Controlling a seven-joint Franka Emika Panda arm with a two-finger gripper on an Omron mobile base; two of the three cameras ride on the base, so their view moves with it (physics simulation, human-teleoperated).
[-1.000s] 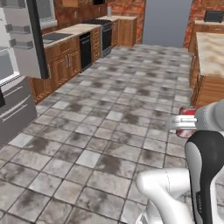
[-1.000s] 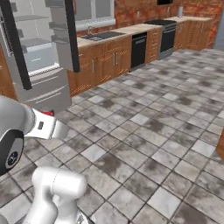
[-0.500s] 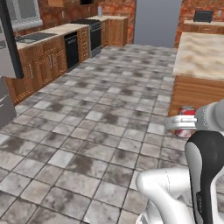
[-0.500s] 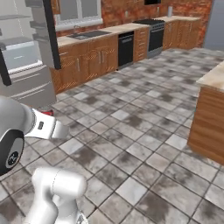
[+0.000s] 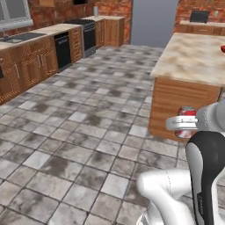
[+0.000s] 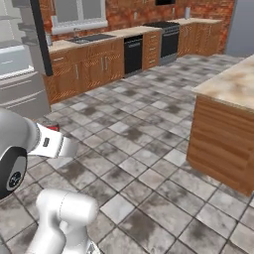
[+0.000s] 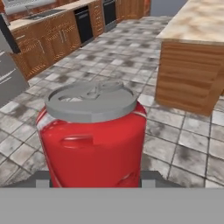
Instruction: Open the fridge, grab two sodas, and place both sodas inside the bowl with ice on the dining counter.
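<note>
A red soda (image 7: pixel 94 135) with a silvery top stands upright between my gripper's (image 7: pixel 94 178) fingers, which are shut on its lower sides. In the left base view the soda (image 5: pixel 186 121) hangs in the gripper (image 5: pixel 182 124) in front of the dining counter's (image 5: pixel 193 59) near wooden end. A red shape at the right edge of that stone top may be the bowl (image 5: pixel 222 48). From the right base view, the soda (image 6: pixel 50 128) peeks out behind the hand, the fridge (image 6: pixel 20 79) stands far left, and the dining counter (image 6: pixel 230 87) is on the right.
The wall counter (image 5: pixel 30 48) with sink, dishwasher and black stove (image 6: pixel 163 34) runs along the brick wall. Open tiled floor (image 5: pixel 88 132) lies between it and the island. The fridge's grey front (image 7: pixel 8 76) stays at the left of the hand view.
The whole scene has swung: the fridge has slid off to the left and the dining counter has come closer on the right, so the base has moved. The soda stays in the gripper.
</note>
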